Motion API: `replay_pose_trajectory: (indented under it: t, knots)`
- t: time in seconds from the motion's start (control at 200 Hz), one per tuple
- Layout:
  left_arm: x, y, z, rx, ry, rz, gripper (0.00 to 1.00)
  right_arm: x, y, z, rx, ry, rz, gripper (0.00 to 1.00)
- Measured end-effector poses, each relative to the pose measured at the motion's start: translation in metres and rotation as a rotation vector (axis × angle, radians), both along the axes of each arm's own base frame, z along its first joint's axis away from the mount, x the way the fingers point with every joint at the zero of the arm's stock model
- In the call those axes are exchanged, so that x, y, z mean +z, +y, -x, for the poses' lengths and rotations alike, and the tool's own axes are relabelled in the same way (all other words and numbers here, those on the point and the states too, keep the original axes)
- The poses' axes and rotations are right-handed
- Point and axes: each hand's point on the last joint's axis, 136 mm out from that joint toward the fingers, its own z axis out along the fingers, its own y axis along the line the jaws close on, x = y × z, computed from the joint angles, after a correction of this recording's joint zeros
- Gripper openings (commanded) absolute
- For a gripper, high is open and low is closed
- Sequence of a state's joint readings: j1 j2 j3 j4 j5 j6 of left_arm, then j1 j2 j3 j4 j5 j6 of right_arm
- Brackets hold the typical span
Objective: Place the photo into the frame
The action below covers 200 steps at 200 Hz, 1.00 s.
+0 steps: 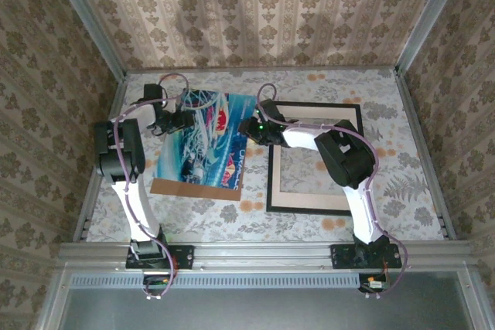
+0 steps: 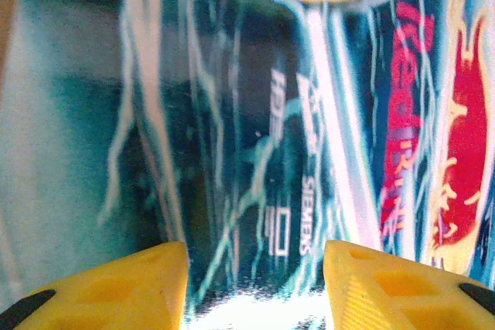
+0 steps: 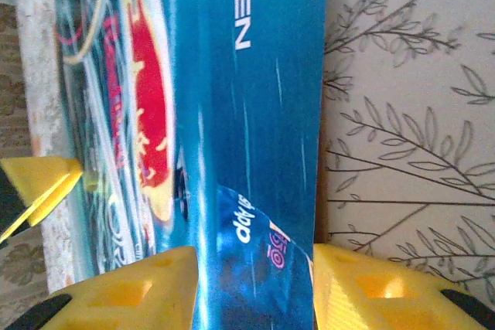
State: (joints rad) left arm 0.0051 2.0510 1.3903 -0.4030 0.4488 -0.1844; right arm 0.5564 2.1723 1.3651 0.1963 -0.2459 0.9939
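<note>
Brown backing board (image 1: 193,188) carries the photo (image 1: 203,144), right beneath both grippers. I see left gripper (image 2: 255,256) jaws parted over it, right gripper (image 3: 255,260) parted above its edge. Frame (image 1: 309,211) lies right of it.

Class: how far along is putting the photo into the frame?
Nothing done yet: the frame lies apart, without the photo. In hand: the left gripper and right gripper are at the photo, which lies on the brown board. Left: moving it into the frame.
</note>
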Motion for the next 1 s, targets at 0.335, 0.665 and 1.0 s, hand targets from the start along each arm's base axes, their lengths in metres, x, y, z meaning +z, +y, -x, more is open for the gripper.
replay_pose_trajectory:
  t: [0.335,0.665,1.0]
  knots:
    - [0.000,-0.002,0.001,-0.004,0.003,0.010,0.50,0.015,0.009,-0.006,0.066,-0.138,-0.030,0.36]
    - [0.000,-0.002,0.001,-0.006,0.005,0.014,0.51,0.017,0.009,-0.008,0.078,-0.131,-0.005,0.03]
    - [0.022,-0.006,0.013,0.038,-0.060,0.014,0.68,0.039,-0.007,0.001,0.039,-0.051,0.006,0.00]
